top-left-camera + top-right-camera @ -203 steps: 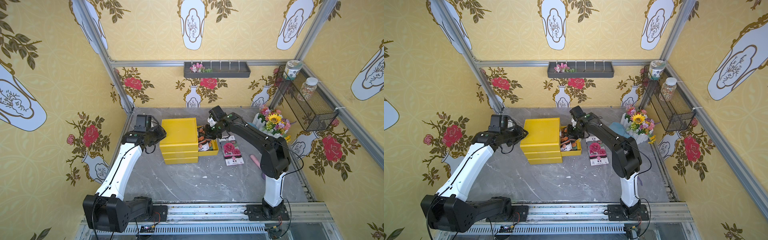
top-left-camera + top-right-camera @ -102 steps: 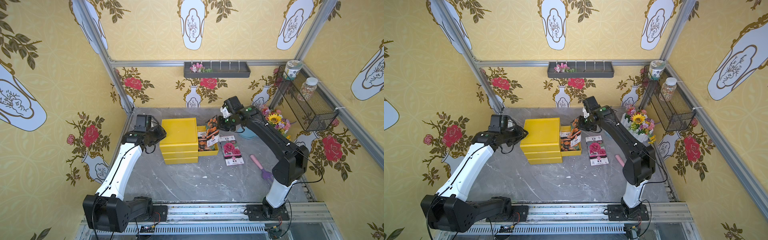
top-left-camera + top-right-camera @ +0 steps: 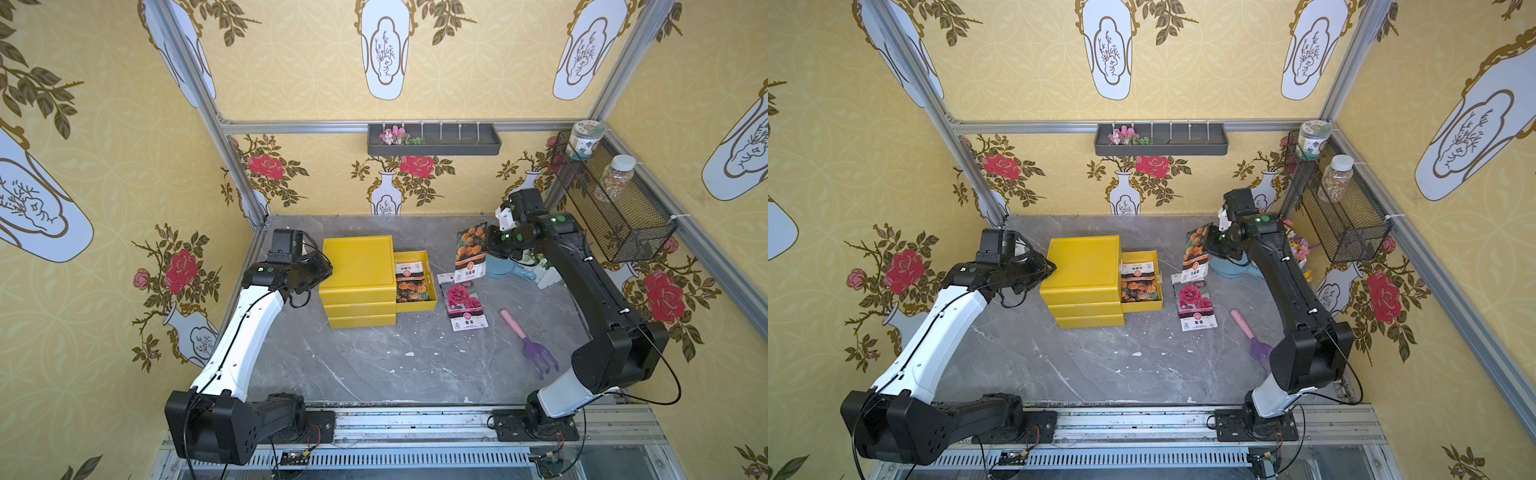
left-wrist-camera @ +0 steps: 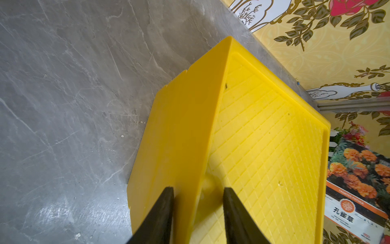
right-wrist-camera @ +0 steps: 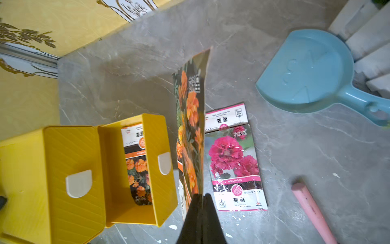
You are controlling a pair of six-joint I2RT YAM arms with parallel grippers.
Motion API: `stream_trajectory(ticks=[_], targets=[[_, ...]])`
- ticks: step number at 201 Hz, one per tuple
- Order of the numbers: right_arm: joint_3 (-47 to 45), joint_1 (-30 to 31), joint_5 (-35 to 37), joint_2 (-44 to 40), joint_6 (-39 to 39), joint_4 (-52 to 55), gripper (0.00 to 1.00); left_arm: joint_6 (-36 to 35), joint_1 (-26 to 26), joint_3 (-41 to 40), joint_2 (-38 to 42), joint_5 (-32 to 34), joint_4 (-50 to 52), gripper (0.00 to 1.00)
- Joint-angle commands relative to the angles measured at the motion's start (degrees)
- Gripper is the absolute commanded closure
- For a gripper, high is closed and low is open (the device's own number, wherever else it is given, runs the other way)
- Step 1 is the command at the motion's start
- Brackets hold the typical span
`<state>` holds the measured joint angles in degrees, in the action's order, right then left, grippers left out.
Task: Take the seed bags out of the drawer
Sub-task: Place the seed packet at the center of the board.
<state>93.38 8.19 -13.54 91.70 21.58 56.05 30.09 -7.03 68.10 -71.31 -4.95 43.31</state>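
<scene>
The right gripper (image 5: 201, 198) pinches one edge of an orange-flowered seed bag (image 3: 470, 254), its jaws tight on it. The bag hangs in the air above the worktop (image 3: 374, 365), toward the back right corner. Just beneath it a pink-flowered seed bag (image 3: 464, 305) lies flat on the stone, right of the middle. A second orange seed bag (image 3: 411, 280) lies in the open lower drawer (image 3: 415, 306), which juts rightward from the yellow drawer unit (image 3: 358, 262) standing left of centre.

The left gripper (image 4: 198, 190) clamps the unit's top left rim, with its narrow jaws set either side of the yellow edge.

A blue dustpan (image 5: 306, 69) sits right behind the hanging bag, beside a flower pot (image 3: 1296, 249) in the back right corner. A pink-handled hand rake (image 3: 528, 343) lies near the right edge, apart from the bags. A wire basket (image 3: 615, 212) hangs on the right wall above the right arm.
</scene>
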Motion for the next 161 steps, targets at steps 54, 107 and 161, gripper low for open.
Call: stream_trajectory(ticks=[54,107,161], targets=[[-13.5,-0.5,-6.2,5.1,-4.0,-3.5,1.0,0.4,0.0,-0.6,0.6,-1.3,2.1,0.57],[-15.5,-0.3,-4.3,9.4,-6.3,-3.3,0.96,0.6,0.0,-0.8,0.9,-1.4,2.1,0.57],[-15.3,0.0,3.1,10.6,-7.0,-2.1,0.81,0.6,0.0,-0.8,0.7,-1.2,2.0,0.57]])
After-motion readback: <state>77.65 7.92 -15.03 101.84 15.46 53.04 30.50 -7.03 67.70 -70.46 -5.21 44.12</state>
